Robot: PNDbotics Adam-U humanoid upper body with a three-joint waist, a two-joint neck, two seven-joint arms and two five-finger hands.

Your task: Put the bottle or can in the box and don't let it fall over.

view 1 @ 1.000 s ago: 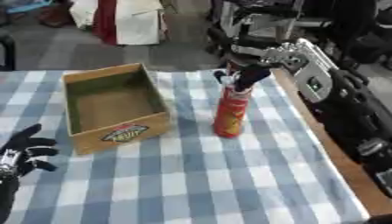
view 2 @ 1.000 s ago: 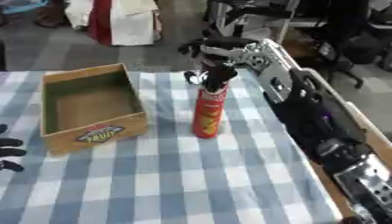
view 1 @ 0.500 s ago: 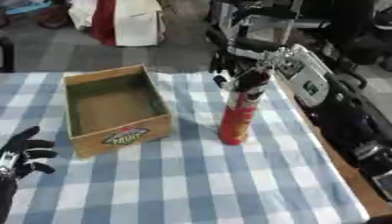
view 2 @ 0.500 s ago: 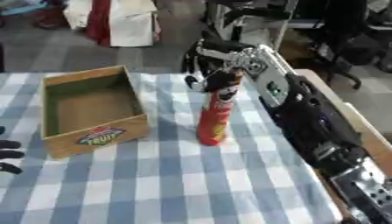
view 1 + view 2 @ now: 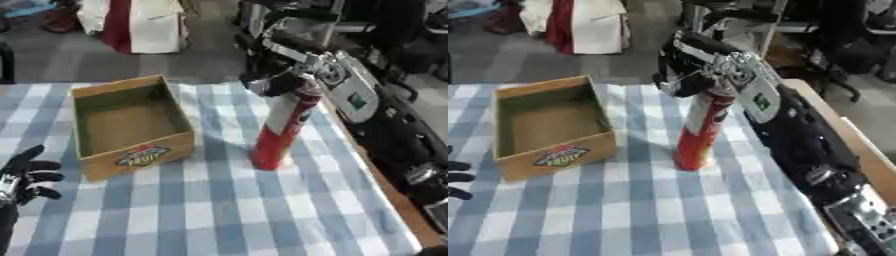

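Your right robot hand (image 5: 278,80) grasps the top of the tilted red can (image 5: 282,131) beside the box (image 5: 131,126) on the bench (image 5: 219,210); your left robot hand (image 5: 24,172) rests released.

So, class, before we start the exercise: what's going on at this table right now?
A humanoid robot is working at a table with a blue-checked cloth. Its right hand is curled round the top of a tall red can, which leans with its base on the cloth. The open box sits to the can's left with nothing in it, so the can is not yet inside. The left hand rests idle at the lower left, fingers relaxed.
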